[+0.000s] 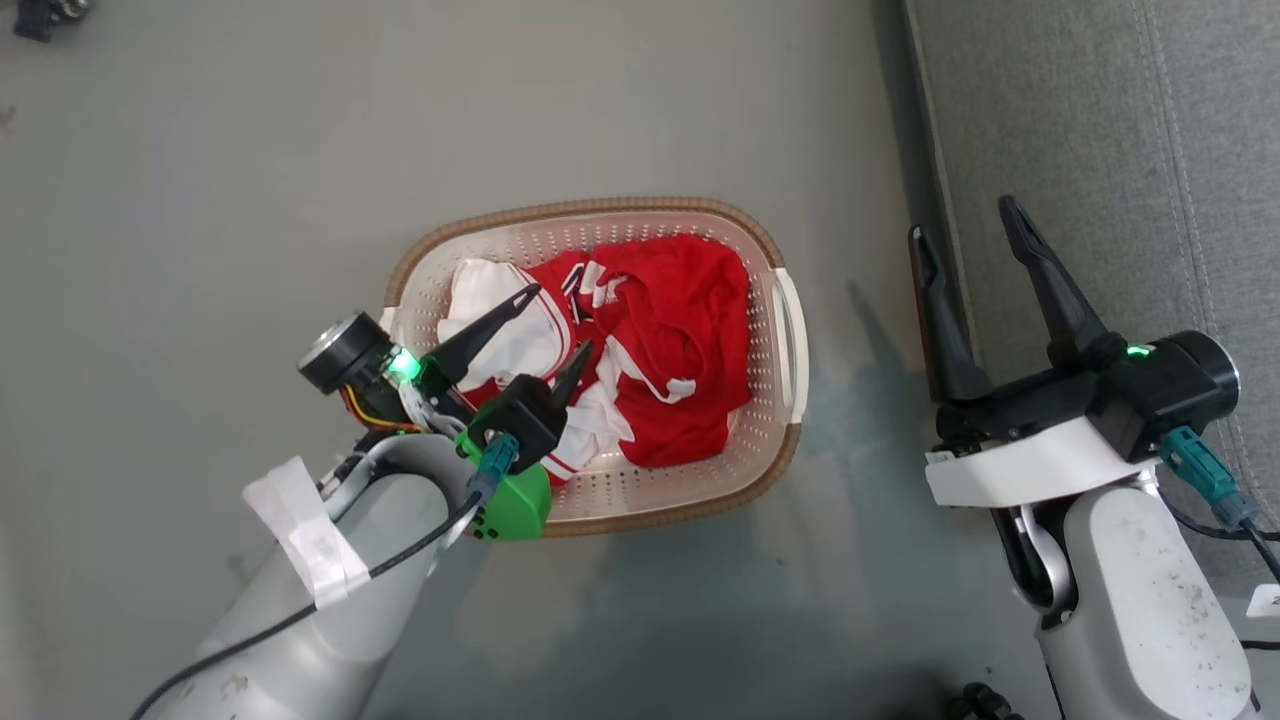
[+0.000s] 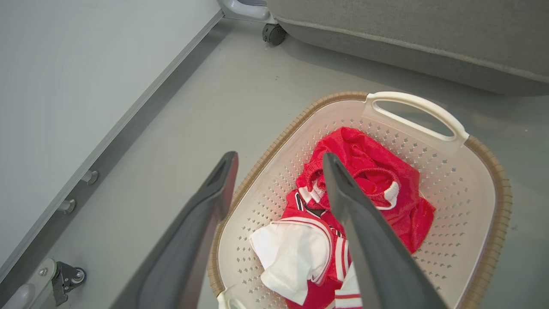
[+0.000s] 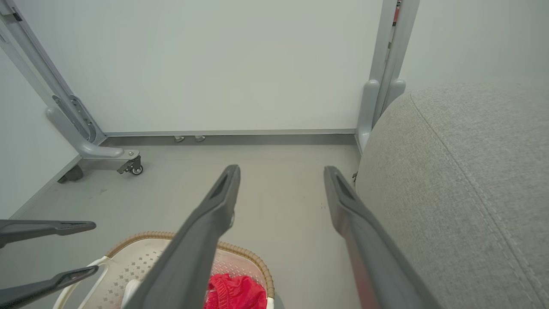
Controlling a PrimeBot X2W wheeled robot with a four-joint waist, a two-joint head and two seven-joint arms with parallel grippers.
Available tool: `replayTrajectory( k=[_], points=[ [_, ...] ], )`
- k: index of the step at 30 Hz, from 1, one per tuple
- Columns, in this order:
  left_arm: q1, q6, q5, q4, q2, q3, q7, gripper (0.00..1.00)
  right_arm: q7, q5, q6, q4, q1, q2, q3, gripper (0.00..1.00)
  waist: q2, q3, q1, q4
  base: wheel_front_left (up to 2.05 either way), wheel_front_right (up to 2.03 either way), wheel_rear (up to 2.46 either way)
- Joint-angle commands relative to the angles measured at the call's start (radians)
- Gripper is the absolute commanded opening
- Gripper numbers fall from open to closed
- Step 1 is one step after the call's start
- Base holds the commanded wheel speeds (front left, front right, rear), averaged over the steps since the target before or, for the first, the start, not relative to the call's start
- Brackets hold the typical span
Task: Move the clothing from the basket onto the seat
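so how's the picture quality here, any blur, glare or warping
head view: sharp, even light, soft shadow on the floor right of the basket; left wrist view: clothing crisp, own jaws soft up close; right wrist view: wall pale and flat, posts lean apart from the wide lens; no harsh glare

No text, brand or number can be read. A small white tag (image 1: pixel 1266 601) at the near right edge of the head view bears a dark mark, cut off and too small to make out. The clothing (image 1: pixel 690 340) shows stripes and a dark patch, no legible letters.
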State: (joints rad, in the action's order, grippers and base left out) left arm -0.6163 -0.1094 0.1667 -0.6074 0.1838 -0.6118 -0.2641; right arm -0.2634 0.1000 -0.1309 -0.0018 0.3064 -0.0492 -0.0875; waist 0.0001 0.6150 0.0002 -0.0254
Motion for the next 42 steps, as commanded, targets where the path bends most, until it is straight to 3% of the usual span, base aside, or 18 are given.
replayTrajectory(
  k=[1,9,22,42],
  points=[
    [-0.047,-0.004,0.011,-0.033,0.019,-0.015,-0.001,1.00,-0.002,0.009,0.000,-0.006,0.024,-0.003,-0.006,1.00,-0.0001,0.105,-0.0002,-0.053,0.00,0.00,0.00],
    [-0.230,-0.015,0.043,-0.249,0.020,-0.124,-0.001,1.00,-0.002,0.055,0.000,-0.021,0.082,-0.002,-0.021,1.00,-0.0001,0.238,-0.0002,-0.108,0.00,0.00,0.00],
    [-0.406,0.016,0.040,-0.571,-0.025,-0.150,0.014,1.00,-0.002,0.105,0.000,-0.036,0.137,-0.002,-0.034,1.00,-0.0001,0.369,-0.0002,-0.146,0.00,0.00,0.00],
    [-0.515,0.148,0.127,-0.674,0.018,-0.256,0.163,1.00,-0.002,0.167,0.000,-0.039,0.177,-0.003,-0.069,1.00,-0.0001,0.477,-0.0002,-0.187,0.00,0.00,0.00]
  ],
)
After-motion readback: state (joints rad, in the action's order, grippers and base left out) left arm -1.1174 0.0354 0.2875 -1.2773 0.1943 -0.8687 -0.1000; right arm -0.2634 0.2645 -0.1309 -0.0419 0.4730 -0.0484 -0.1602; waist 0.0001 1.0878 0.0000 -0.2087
